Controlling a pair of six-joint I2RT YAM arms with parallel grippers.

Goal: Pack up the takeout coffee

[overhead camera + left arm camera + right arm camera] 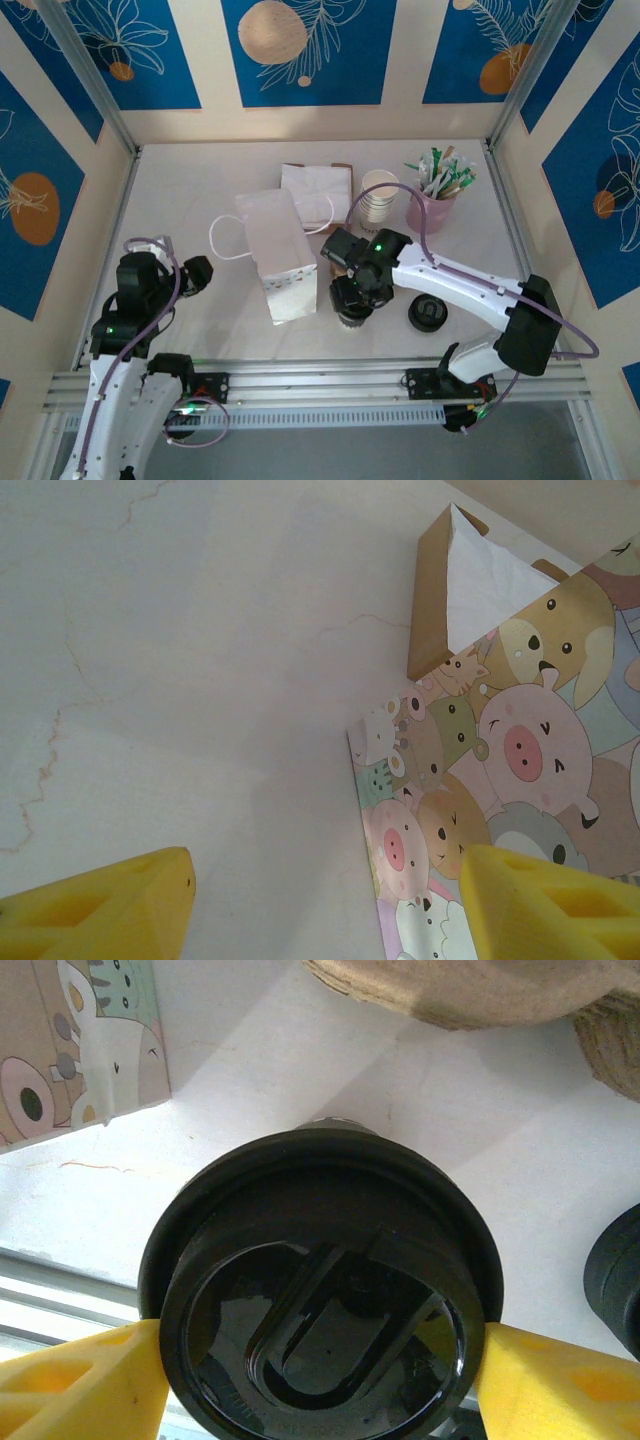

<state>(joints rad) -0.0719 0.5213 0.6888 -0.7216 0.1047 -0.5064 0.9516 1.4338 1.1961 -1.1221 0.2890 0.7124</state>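
Observation:
The takeout coffee (352, 318), a dark cup under a round black lid (320, 1300), stands on the table close to the front rail. My right gripper (354, 296) reaches down over it. In the right wrist view the yellow fingers (80, 1385) sit against both sides of the cup just under the lid's rim, so the right gripper (320, 1360) is shut on it. My left gripper (197, 272) hovers at the left with its jaws (325, 910) partly open and nothing between them, above bare table beside the cartoon-printed paper bag (500, 780).
The paper bag (277, 255) stands upright left of the cup, one handle out to the left, one to the right. A loose black lid (427, 314) lies right of the cup. Behind are a cardboard box of white napkins (318, 192), white cups (380, 198), a pink holder (432, 208) and the pulp carrier (480, 990).

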